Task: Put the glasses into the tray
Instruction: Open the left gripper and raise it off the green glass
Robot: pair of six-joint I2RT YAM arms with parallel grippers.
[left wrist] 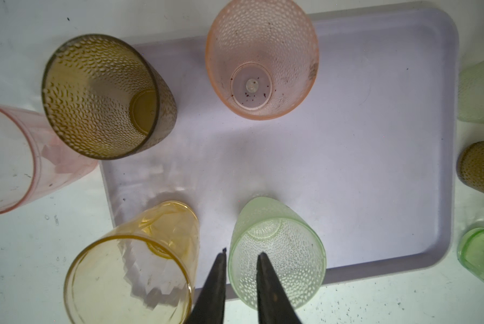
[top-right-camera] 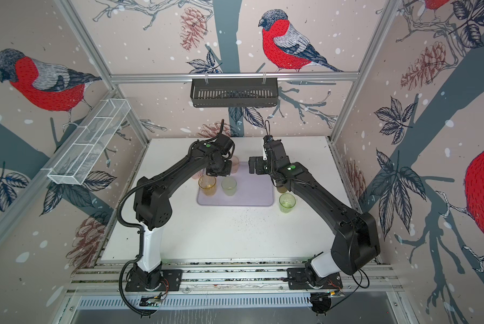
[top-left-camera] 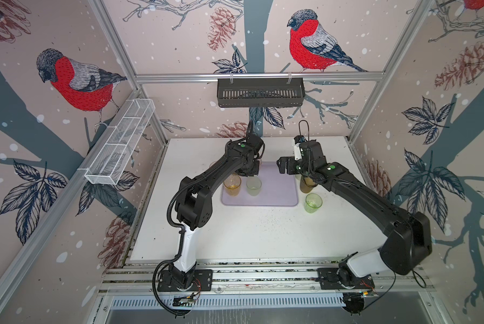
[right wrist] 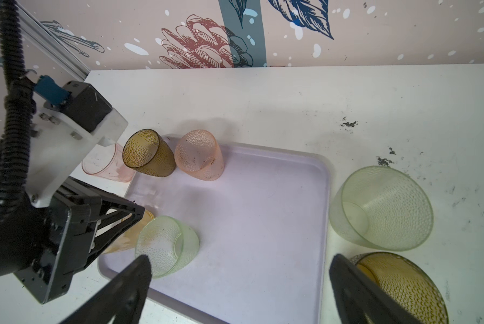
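Right gripper (right wrist: 240, 283) agape above tray (right wrist: 263, 224)

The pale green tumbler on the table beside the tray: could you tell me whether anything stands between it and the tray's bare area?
Nothing visible does. The pale green tumbler stands just outside the low rim of the tray, and the tray surface next to it is bare.

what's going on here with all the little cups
Two robot arms are loading tumblers onto a lilac tray. Four stand in it already, among them an amber one and a frosted green one. The left claw hovers, slightly open, at the frosted green one's rim. The right claw is wide open and empty above the tray. A bright green tumbler waits on the table.
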